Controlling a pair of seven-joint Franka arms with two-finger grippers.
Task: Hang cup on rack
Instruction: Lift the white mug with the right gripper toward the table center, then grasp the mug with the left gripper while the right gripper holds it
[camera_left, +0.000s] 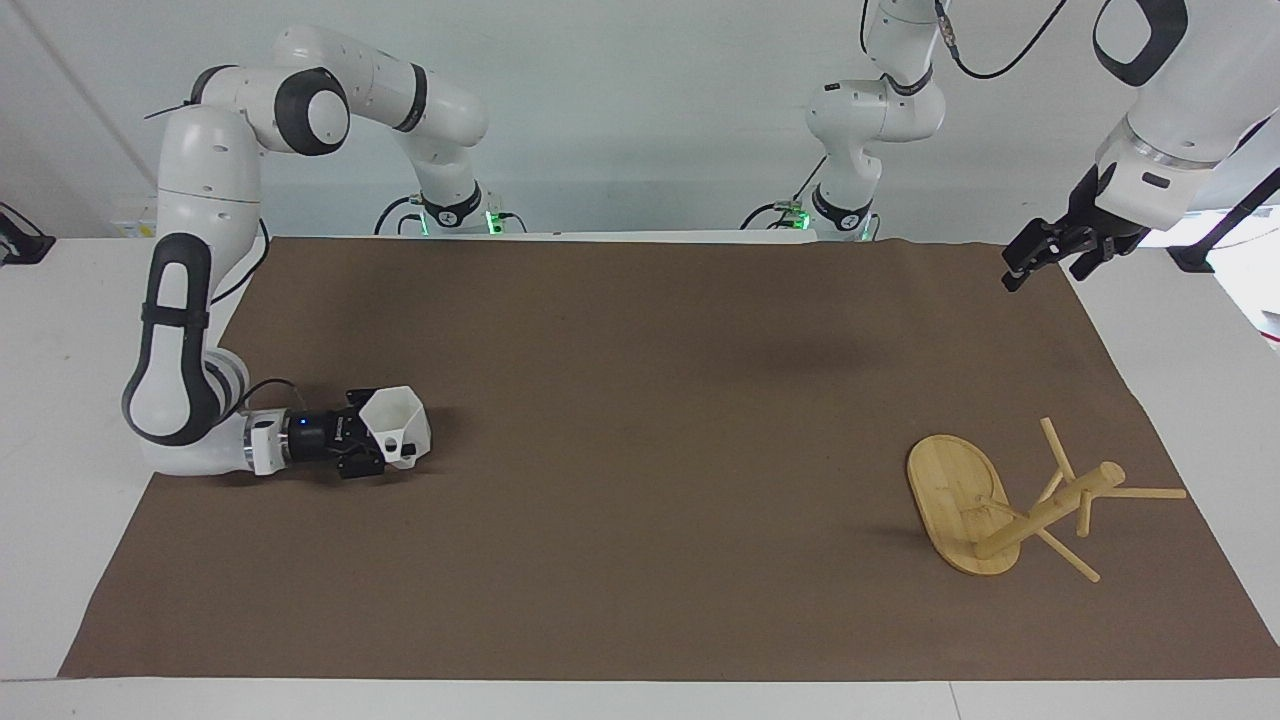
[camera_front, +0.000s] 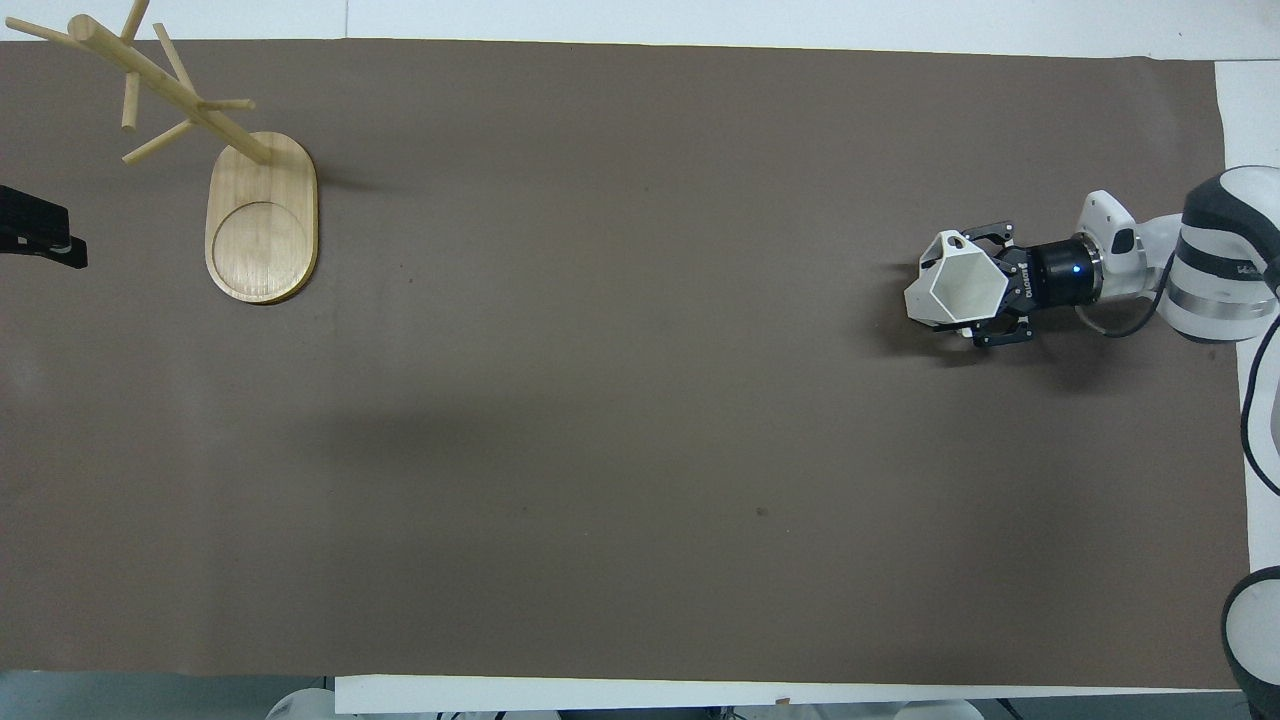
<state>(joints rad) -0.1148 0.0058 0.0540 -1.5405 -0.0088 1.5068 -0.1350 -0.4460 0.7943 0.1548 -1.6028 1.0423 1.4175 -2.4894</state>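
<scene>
The white faceted cup (camera_left: 402, 422) is at the right arm's end of the brown mat, mouth up, its handle pointing away from the robots. It also shows in the overhead view (camera_front: 955, 292). My right gripper (camera_left: 375, 436) lies low and level over the mat and is shut on the cup from the side; it also shows in the overhead view (camera_front: 985, 288). I cannot tell whether the cup touches the mat. The bamboo rack (camera_left: 1040, 515) stands at the left arm's end, farther from the robots than the cup, on its oval base (camera_front: 262, 220). My left gripper (camera_left: 1045, 262) waits open, high over the mat's corner.
The brown mat (camera_left: 640, 330) covers most of the white table. Nothing stands on it between the cup and the rack. The rack's thin pegs (camera_front: 150, 150) stick out past its base toward the mat's edge.
</scene>
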